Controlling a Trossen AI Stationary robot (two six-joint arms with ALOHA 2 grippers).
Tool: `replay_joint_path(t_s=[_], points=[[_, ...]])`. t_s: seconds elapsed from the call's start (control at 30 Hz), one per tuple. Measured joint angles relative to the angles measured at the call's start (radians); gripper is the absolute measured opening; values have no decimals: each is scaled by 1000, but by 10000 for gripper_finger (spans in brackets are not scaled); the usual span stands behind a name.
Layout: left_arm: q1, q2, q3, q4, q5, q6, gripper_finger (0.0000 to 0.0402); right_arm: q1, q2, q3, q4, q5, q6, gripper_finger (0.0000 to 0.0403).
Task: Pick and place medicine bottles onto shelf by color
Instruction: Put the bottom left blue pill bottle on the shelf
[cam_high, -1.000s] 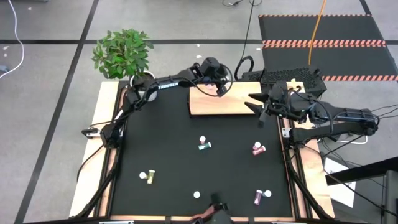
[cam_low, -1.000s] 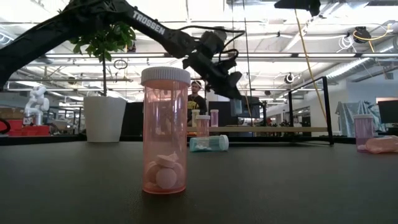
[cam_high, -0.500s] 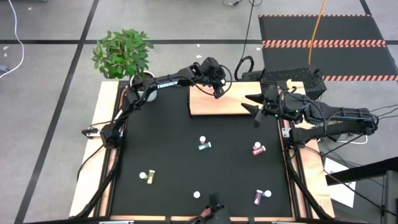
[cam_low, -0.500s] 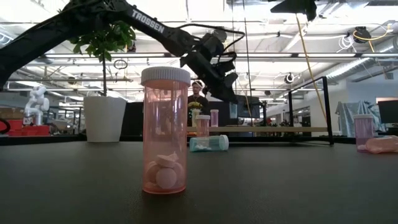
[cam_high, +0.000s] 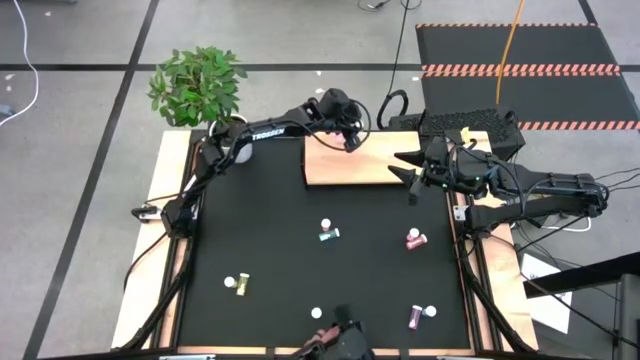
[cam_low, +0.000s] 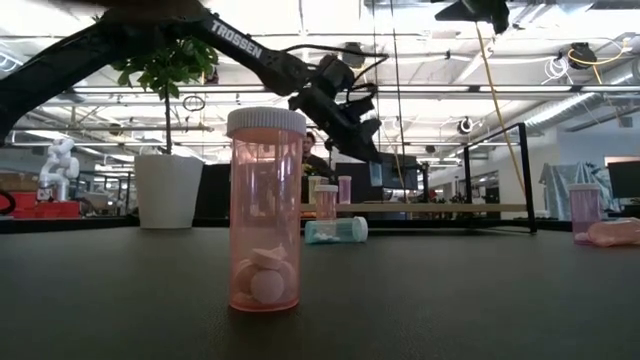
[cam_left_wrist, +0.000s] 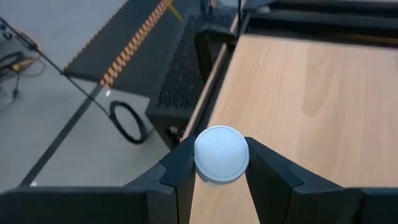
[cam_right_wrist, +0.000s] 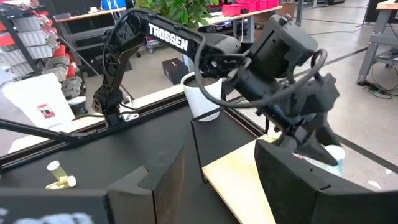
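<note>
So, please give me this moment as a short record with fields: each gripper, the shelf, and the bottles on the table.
left gripper: above the shelf's far-left part, shut on a white-capped bottle
right gripper: by the shelf's right end, open, holding nothing
shelf: light-wood board at the table's far side, two bottles already standing on it
bottles on the black table: nine loose, including a teal one near the middle

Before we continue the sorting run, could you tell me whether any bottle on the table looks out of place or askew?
Yes: the teal bottle lies tipped on its side on the black table, as does the pink one at the right. The left gripper holds a white-capped bottle above the shelf.
</note>
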Motion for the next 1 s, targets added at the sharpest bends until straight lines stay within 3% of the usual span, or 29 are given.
replay_joint_path(t_s=[1.0], points=[[10,42,-1,-22,23,-6,136,0,0,0,-4,-1,45,189]])
